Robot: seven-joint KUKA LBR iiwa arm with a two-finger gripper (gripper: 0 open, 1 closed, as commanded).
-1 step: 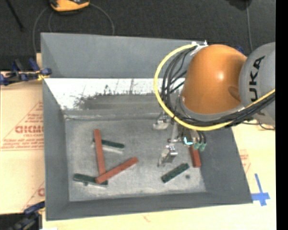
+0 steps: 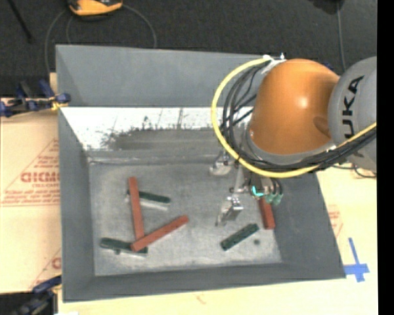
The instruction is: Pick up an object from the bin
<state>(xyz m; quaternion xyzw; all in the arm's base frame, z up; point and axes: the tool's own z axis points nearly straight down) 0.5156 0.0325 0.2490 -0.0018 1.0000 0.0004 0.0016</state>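
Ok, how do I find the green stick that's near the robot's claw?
Start at the grey bin and look at the right side of its floor, just below the gripper. A short dark green stick lies there, slanting up to the right. The two other green sticks lie far left, each against a red stick; this one lies apart.

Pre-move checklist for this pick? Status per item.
1. Gripper inside the bin: ok.
2. Candidate close by: a dark green stick lies flat on the floor right next to the gripper: ok.
3. That stick free of the red stick near its far end: cannot tell.
4. Grip state: empty.
5. Crossed sticks at the left lie well away from the gripper: ok.
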